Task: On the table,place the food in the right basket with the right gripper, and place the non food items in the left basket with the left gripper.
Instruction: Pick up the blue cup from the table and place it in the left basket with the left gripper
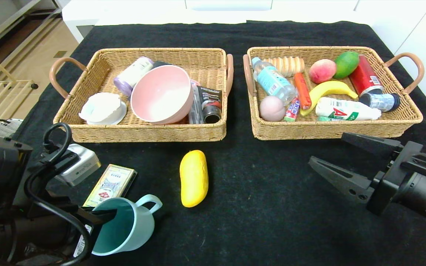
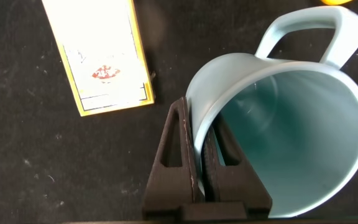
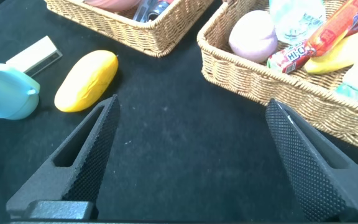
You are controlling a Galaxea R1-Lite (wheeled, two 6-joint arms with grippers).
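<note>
At the table's near left, a pale teal mug (image 1: 131, 225) (image 2: 303, 137) stands on the black cloth. My left gripper (image 1: 104, 213) (image 2: 199, 118) is shut on its rim, one finger inside the cup and one outside. The flat cream-and-gold card box (image 1: 111, 184) (image 2: 101, 56) lies just beyond the mug. An oblong yellow fruit (image 1: 193, 178) (image 3: 87, 81) lies mid-table, in front of the baskets. My right gripper (image 1: 327, 149) (image 3: 192, 102) hovers open over bare cloth in front of the right basket (image 1: 331, 131), holding nothing. The water bottle (image 1: 273, 81), the sausage (image 1: 302, 90) and the white bottle (image 1: 346, 109) lie in that basket.
The left basket (image 1: 146, 135) holds a pink bowl (image 1: 161, 94), a white lidded dish, a pale bottle and dark cans. The right basket also holds a banana, a peach, a green fruit and a red can. The table ends behind the baskets.
</note>
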